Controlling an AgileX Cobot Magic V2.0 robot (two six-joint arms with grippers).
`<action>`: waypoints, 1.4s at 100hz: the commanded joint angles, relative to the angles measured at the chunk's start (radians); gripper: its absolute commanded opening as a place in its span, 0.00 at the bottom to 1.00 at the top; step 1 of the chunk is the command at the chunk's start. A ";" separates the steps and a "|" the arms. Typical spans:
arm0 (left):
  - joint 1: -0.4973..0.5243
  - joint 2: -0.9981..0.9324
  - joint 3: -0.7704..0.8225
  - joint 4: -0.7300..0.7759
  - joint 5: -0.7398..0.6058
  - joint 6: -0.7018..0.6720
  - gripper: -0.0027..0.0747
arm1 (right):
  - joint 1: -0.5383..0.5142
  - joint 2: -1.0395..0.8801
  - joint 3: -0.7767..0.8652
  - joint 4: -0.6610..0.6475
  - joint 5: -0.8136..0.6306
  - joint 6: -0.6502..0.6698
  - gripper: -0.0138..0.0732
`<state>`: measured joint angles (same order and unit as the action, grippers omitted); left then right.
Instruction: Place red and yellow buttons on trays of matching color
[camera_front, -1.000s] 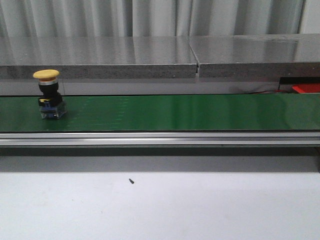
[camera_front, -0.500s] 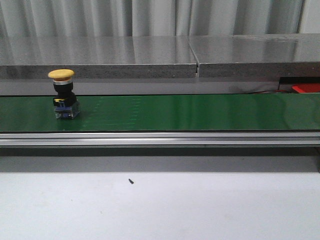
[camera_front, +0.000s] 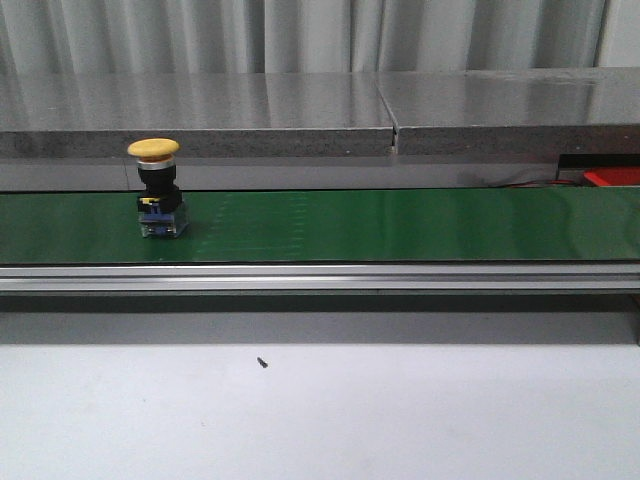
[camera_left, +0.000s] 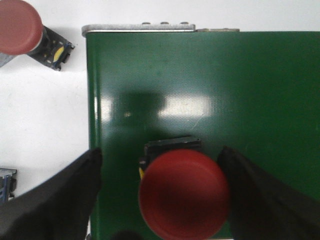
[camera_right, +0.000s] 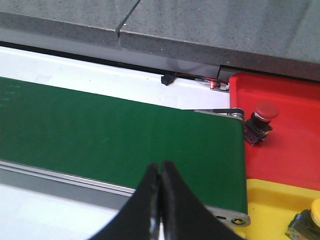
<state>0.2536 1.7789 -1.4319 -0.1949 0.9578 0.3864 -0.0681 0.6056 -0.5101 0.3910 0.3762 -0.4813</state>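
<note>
Yellow button (camera_front: 157, 190) upright on green belt (camera_front: 400, 225), toward its left end. Left end effector (camera_left: 160, 195) spread, fingers (camera_left: 60, 200) flanking a red button (camera_left: 184, 192) at belt's end. Right end effector (camera_right: 160, 200) pressed together, empty, over belt near red tray (camera_right: 295, 130) holding a small button (camera_right: 261, 117).

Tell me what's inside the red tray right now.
One red button stands upright on the red tray, near the green belt's end. The tray's far side runs out of frame, unseen.

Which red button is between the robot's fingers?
The big red button standing on the green belt, between the open left fingers. The other red button sits off the belt.
</note>
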 joint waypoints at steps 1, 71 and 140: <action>-0.005 -0.044 -0.026 -0.015 -0.018 -0.001 0.73 | 0.000 -0.003 -0.025 0.017 -0.070 -0.011 0.13; -0.190 -0.333 0.006 -0.090 -0.057 0.016 0.02 | 0.000 -0.003 -0.025 0.017 -0.070 -0.011 0.13; -0.316 -0.774 0.406 -0.125 -0.191 -0.042 0.01 | 0.000 -0.003 -0.026 0.051 -0.063 -0.011 0.13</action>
<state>-0.0533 1.0705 -1.0441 -0.2918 0.8385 0.3535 -0.0681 0.6056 -0.5101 0.4111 0.3739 -0.4813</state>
